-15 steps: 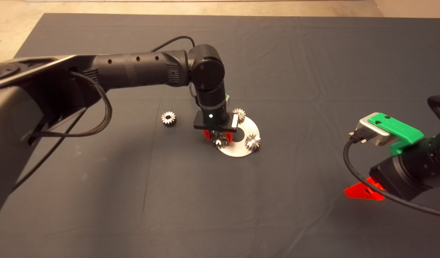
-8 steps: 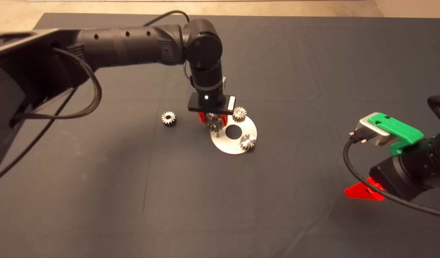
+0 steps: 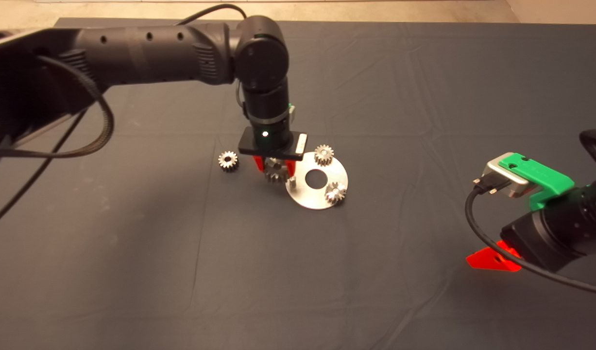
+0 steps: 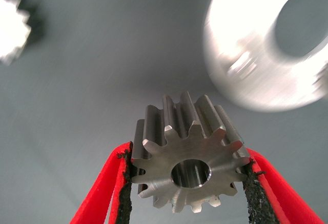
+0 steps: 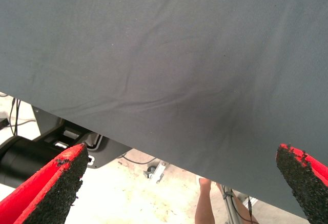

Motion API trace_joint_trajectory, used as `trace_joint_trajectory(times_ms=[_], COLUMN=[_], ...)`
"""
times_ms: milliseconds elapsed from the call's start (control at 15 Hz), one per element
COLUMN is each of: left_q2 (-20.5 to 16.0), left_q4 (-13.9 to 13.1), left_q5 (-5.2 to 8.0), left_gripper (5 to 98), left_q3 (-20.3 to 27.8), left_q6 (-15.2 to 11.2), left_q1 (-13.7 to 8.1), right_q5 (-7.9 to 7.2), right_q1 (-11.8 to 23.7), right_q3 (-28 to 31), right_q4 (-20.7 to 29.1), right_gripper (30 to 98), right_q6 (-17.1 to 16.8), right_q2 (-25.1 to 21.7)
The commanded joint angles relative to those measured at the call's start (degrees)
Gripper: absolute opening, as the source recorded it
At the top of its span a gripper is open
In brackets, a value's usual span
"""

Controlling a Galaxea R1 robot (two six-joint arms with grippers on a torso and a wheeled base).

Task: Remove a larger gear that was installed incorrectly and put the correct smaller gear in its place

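My left gripper [image 3: 276, 171] is shut on the larger gear [image 3: 274, 175], a bright silver gear with pointed teeth, and holds it above the mat just left of the round silver plate [image 3: 313, 198]. In the left wrist view the gear [image 4: 187, 175] sits between both pads of the gripper [image 4: 187, 155], centre hole facing the camera. The smaller gear [image 3: 228, 160] lies on the mat further left; it shows blurred in the left wrist view [image 4: 10, 26]. The plate [image 4: 256, 70] has a bare peg [image 3: 293, 182] at its left edge. My right gripper [image 3: 492, 260] waits, open, at the lower right.
Two more small gears [image 3: 323, 154] [image 3: 335, 193] stand on the plate around its centre hole [image 3: 316, 179]. The right wrist view shows my right gripper [image 5: 184, 152] over bare mat, with the floor and a person's leg [image 5: 205, 203] beyond the mat's edge.
My left gripper has risen and moved left with the larger gear, lifting it off the plate's peg. The plate shifted slightly. The right arm has not moved.
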Motion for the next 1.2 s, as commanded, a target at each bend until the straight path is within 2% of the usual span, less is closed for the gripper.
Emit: trace_joint_trajectory(times_ms=[0,133,200,333,400,467,667,800,867,1133], left_q2=[-8.0,-11.4,-12.7,-15.5,-16.4,-16.8,-16.9,-16.9,-16.9,-16.9], left_q4=[1.4,2.2,3.7,9.1,10.8,11.1,11.5,13.2,14.1,15.8], left_q5=[0.82,0.55,0.49,0.49,0.41,0.33,0.31,0.22,0.22,-0.04], left_gripper=[44.8,44.8,44.8,44.8,44.8,44.8,44.8,44.8,44.8,44.8], left_q3=[8.6,11.1,12.3,15.6,16.5,17.1,17.5,18.1,18.3,19.2], left_q6=[-3.5,-3.6,-4.2,-6.4,-7.2,-7.5,-7.6,-7.8,-8.2,-8.5], left_q1=[-1.0,0.1,1.1,4.6,5.9,6.7,7.0,7.4,8.3,9.2], right_q5=[-7.16,-7.16,-7.16,-7.16,-7.16,-7.16,-7.16,-7.16,-7.16,-7.16], right_q1=[0.8,0.8,0.8,0.8,0.8,0.8,0.8,0.7,0.7,0.6], right_q3=[0.3,0.3,0.3,0.3,0.3,0.3,0.3,0.3,0.3,0.3], right_q4=[1.9,1.9,1.9,1.9,1.9,1.9,1.9,1.9,1.9,1.9], right_gripper=[97.1,97.1,97.1,97.1,97.1,97.1,97.1,97.1,97.1,97.1], right_q6=[0.4,0.4,0.4,0.4,0.4,0.4,0.4,0.4,0.4,0.4], right_q2=[0.1,0.1,0.2,0.1,0.1,0.1,0.1,0.1,0.1,0.2])
